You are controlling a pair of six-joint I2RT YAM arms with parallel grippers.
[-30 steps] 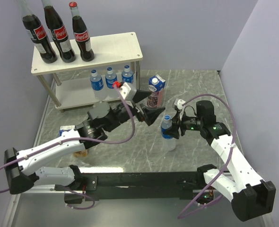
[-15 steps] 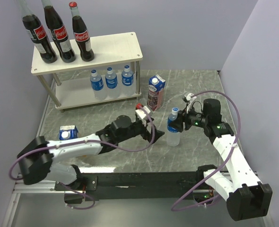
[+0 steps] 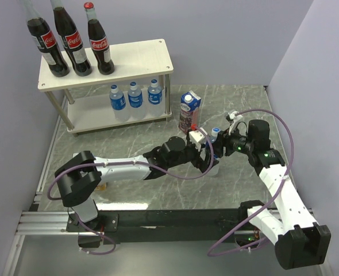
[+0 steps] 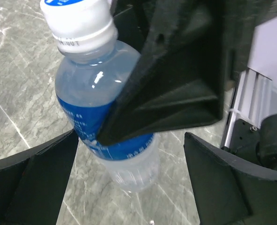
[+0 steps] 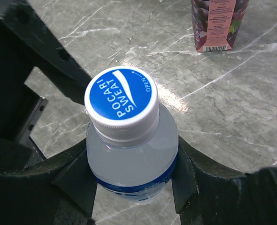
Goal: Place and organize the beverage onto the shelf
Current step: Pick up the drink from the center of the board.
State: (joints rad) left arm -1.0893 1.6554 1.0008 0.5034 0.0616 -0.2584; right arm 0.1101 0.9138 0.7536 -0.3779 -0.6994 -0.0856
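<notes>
1. The water bottle [image 5: 131, 161] is standing upright right of the tabletop's [image 3: 100, 144] centre, just in front of the purple carton [image 3: 188, 112]. It is showing clear plastic, a blue label band and a white cap [image 5: 122, 99] printed in blue. Whether its base is resting on the stone I cannot tell.
2. The right gripper [image 5: 131, 180] is clamping the bottle, its jaws pressing the body from both sides just under the shoulder.
3. The left gripper [image 4: 129, 187] is keeping its jaws wide apart, one on each side of the bottle's lower half and touching neither side.
4. Three cola bottles [image 3: 72, 40] are standing in a row at the left end of the shelf's [image 3: 141, 60] top board. Three more small water bottles [image 3: 135, 95] are lining up on the lower tier. The purple carton is standing on the tabletop just right of the shelf.
5. Compared with a second ago, the left arm [image 3: 123, 168] is reaching much farther right. Its gripper was then near the shelf and carton, and is now flanking the held bottle. The bottle itself is sitting slightly farther back and right.
6. The tabletop is showing a grey marble pattern with pale veins, and plain lilac walls [image 3: 227, 40] are closing it in.
</notes>
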